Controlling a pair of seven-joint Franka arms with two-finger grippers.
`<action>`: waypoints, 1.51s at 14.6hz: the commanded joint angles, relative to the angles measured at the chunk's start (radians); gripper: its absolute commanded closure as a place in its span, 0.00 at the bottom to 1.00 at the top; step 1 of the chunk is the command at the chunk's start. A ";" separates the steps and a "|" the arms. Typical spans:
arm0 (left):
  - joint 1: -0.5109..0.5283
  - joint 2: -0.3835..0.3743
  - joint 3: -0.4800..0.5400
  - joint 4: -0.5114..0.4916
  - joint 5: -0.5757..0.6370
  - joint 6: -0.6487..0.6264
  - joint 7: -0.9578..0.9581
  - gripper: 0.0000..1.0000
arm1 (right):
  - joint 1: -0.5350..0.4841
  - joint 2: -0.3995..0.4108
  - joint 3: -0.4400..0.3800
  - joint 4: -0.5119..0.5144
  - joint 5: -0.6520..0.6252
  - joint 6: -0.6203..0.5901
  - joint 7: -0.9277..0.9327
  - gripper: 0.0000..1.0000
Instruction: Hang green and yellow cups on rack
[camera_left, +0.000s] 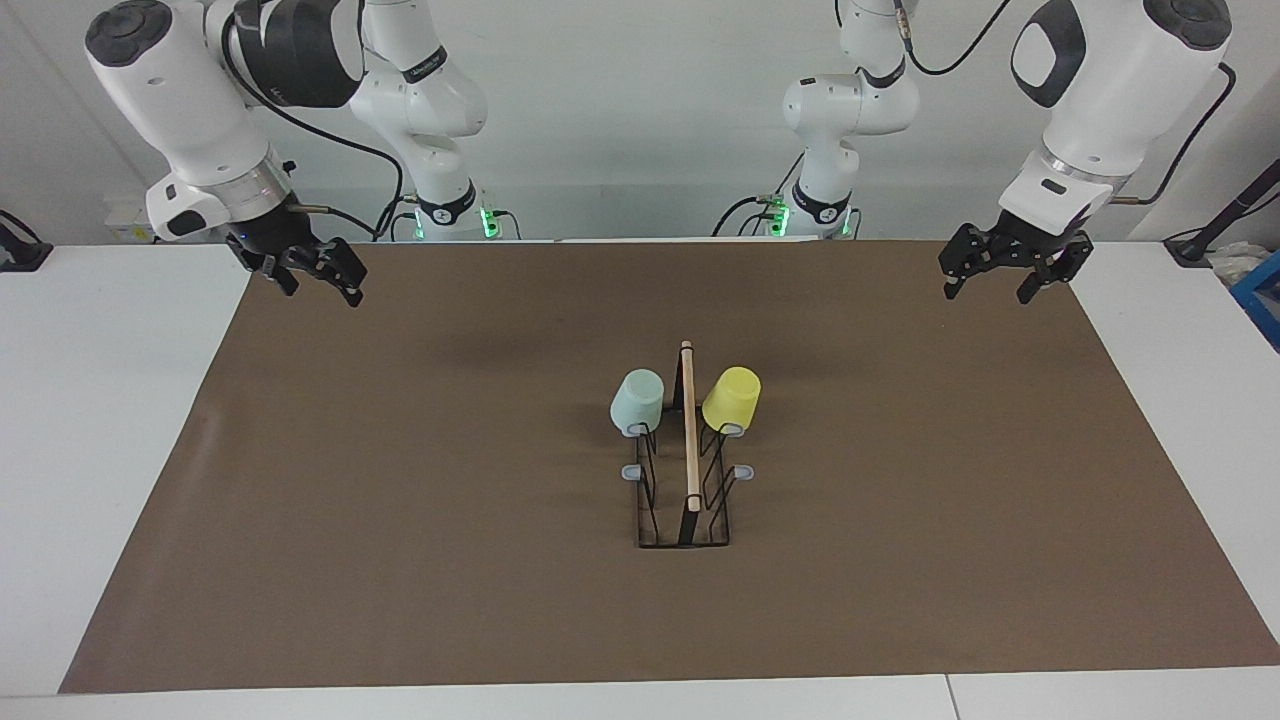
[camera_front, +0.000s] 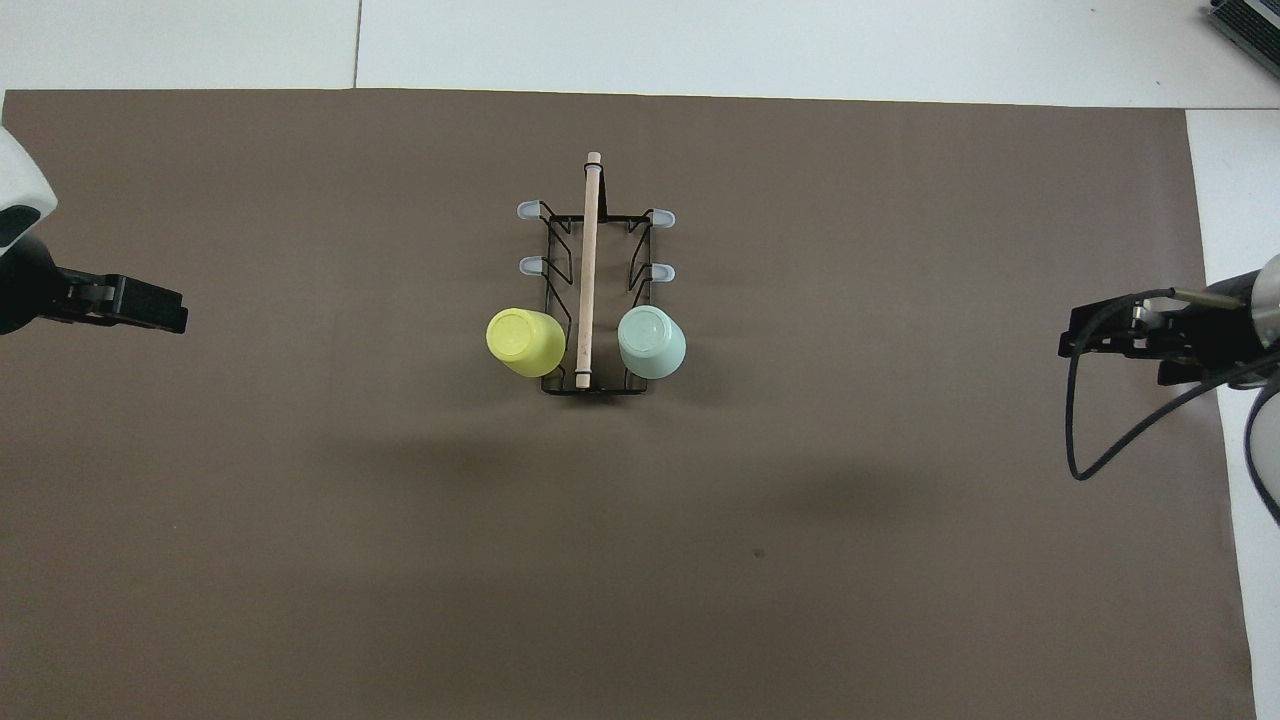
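Observation:
The black wire rack (camera_left: 690, 440) with its wooden top bar stands at the middle of the brown mat; it also shows in the overhead view (camera_front: 589, 270). The mint green cup (camera_left: 637, 400) (camera_front: 652, 342) hangs upside down on the prong nearest the robots, on the rack's side toward the right arm's end. The yellow cup (camera_left: 731, 398) (camera_front: 525, 341) hangs the same way on the side toward the left arm's end. My left gripper (camera_left: 992, 285) (camera_front: 165, 312) and right gripper (camera_left: 322, 285) (camera_front: 1078, 340) are open, empty, and raised over the mat's two ends, apart from the rack.
The brown mat (camera_left: 400, 520) covers most of the white table. The rack's other grey-capped prongs (camera_left: 634, 471) carry nothing. A blue box (camera_left: 1262, 300) sits at the table's edge at the left arm's end.

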 joint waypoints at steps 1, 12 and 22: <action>0.000 -0.011 0.005 -0.011 -0.013 -0.009 0.010 0.00 | 0.034 0.021 0.007 -0.010 0.015 0.089 0.035 0.00; 0.000 -0.011 0.005 -0.009 -0.013 -0.009 0.010 0.00 | 0.076 0.064 0.009 0.084 -0.001 -0.024 0.061 0.00; 0.000 -0.011 0.005 -0.011 -0.013 -0.009 0.010 0.00 | 0.182 0.067 -0.074 0.092 -0.030 -0.025 0.047 0.00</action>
